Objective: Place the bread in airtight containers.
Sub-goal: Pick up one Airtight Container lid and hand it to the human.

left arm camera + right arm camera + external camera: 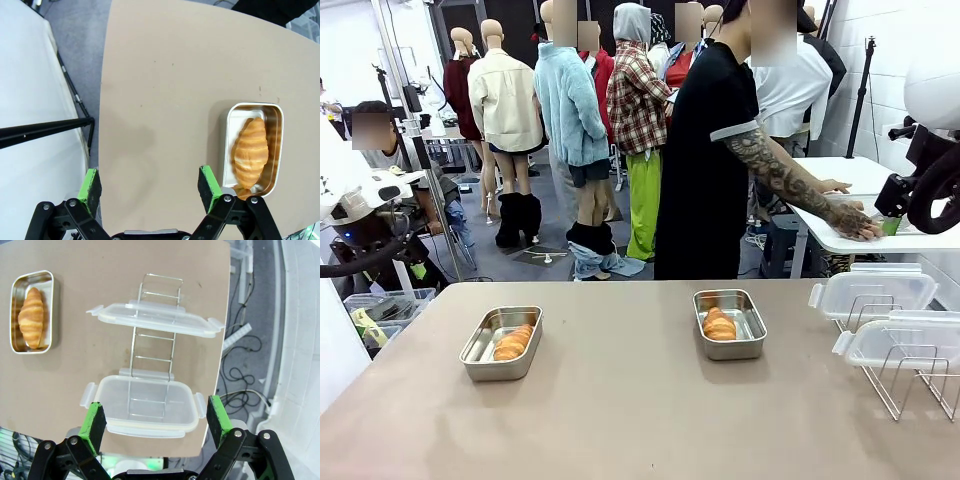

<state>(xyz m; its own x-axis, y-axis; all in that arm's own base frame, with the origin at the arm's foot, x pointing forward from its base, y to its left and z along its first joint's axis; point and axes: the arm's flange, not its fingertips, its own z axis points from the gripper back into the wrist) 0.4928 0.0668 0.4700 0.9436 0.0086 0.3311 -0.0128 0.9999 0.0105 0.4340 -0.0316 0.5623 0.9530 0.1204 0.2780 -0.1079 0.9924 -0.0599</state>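
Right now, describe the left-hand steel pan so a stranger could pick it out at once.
On the brown table, look at the robot's left half. A small, lidless steel pan with rounded corners sits there, holding one golden roll. Unlike the other pan right of centre, it lies nearer the robot and far from the wire rack carrying the clear lids.

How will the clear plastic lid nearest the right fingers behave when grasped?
Clear rectangular plastic lid looks thin: probably light, slightly flexible. Smooth, so possibly slippery. Perched on the silver wire rack, it could slide off if nudged.
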